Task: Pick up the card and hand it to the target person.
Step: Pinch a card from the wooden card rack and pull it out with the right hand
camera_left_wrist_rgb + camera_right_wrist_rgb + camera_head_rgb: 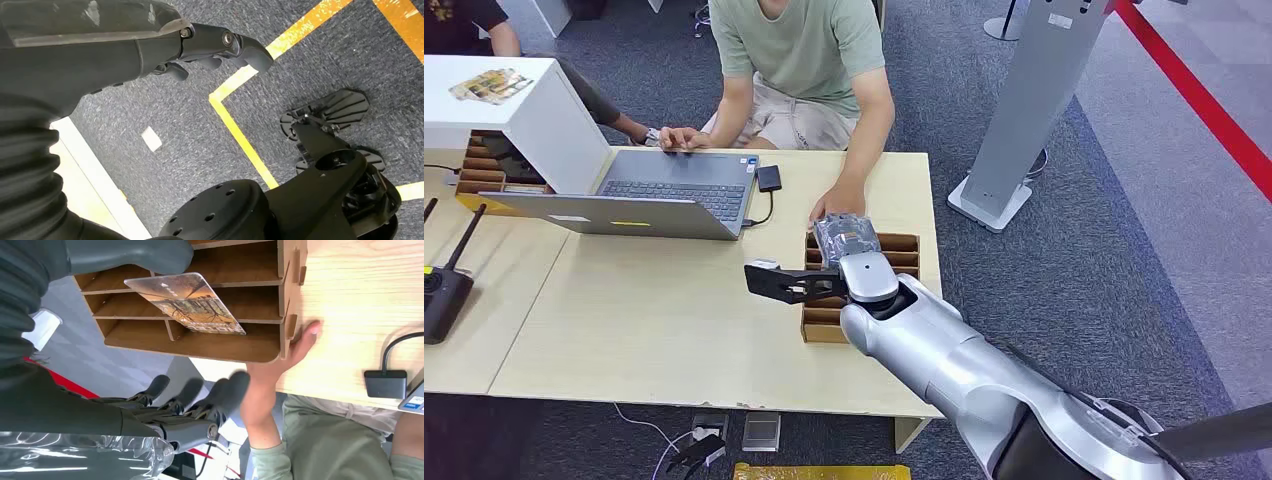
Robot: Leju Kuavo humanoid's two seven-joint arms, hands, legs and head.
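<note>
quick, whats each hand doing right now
Left hand: hangs over the floor, fingers curled in, holding nothing.
Right hand: open above the wooden rack; the card looks ungripped.

Glossy card (187, 302); brown wooden rack (225, 342)

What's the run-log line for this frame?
phase: pre-grasp | right hand: open, over wooden slot box | card: in box, ungrasped | left hand: idle, hanging | person's hand: on box

R hand (165, 412) open, L hand (210, 47) curled
</note>
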